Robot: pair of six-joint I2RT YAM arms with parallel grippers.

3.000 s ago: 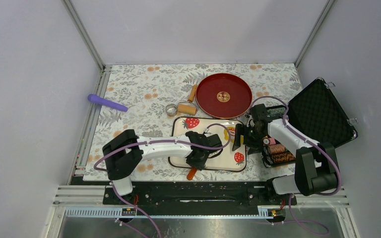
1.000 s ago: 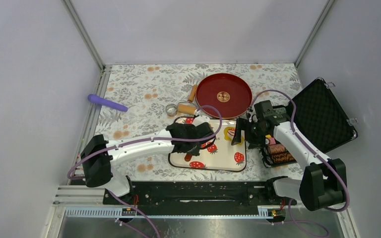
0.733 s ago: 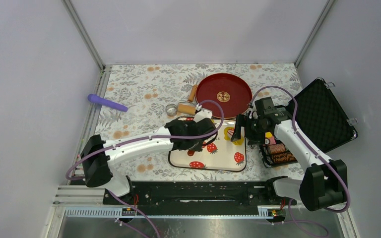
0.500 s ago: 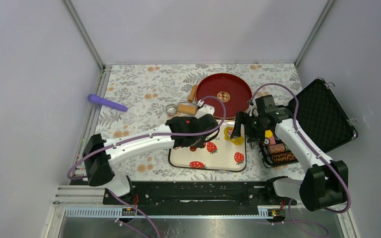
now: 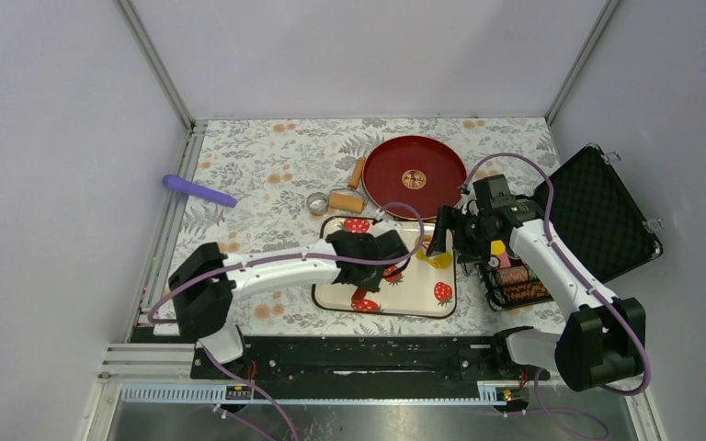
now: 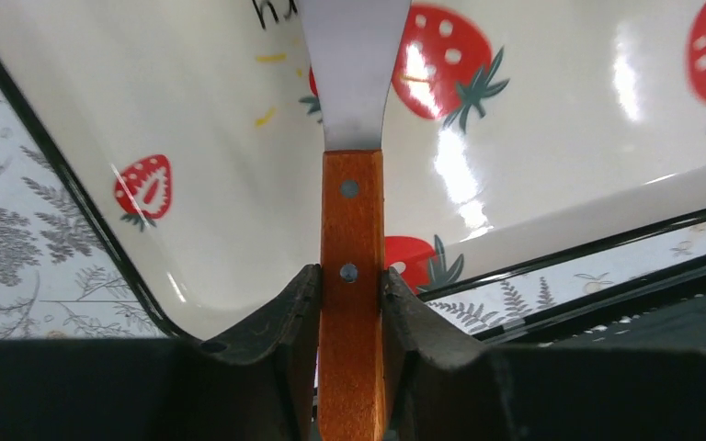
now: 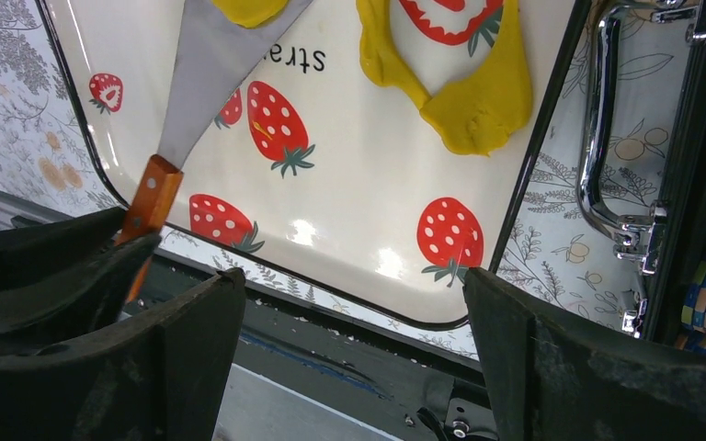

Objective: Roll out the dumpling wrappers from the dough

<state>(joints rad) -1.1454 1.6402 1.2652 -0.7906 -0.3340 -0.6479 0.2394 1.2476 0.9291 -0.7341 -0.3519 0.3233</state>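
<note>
Left gripper [image 6: 351, 308]: clenched on the wooden handle of the scraper [image 6: 351, 110], one finger against each side, at the bottom centre of the left wrist view
Scraper blade: reaches up the frame over the strawberry tray [image 6: 202, 138]; its tip is cut off by the top edge in that view
Dumpling wrapper [image 7: 248, 9]: a yellow piece lies on the blade tip at the top edge of the right wrist view; only its lower part shows, so its outline cannot be confirmed
Dough [image 7: 478, 110]: a flattened yellow patch with a hole showing a printed strawberry, in the upper right of the tray, just inside the rim
Right gripper [image 7: 354, 308]: released, fingers wide apart, holding nothing, above the right side of the tray
Step in hand: likely lifting the cut disc clear of the dough on the blade
Risk, slipping: the soft piece sits at the very tip; a tilted blade could let it slide off or fold
Risk, sticking: the clay may cling to the metal and stretch out of round when released
Risk, leftover ring: the thin band around the hole may tear if the blade catches it
Risk, crowding: both grippers work over the same tray, so contact between them is possible
</note>
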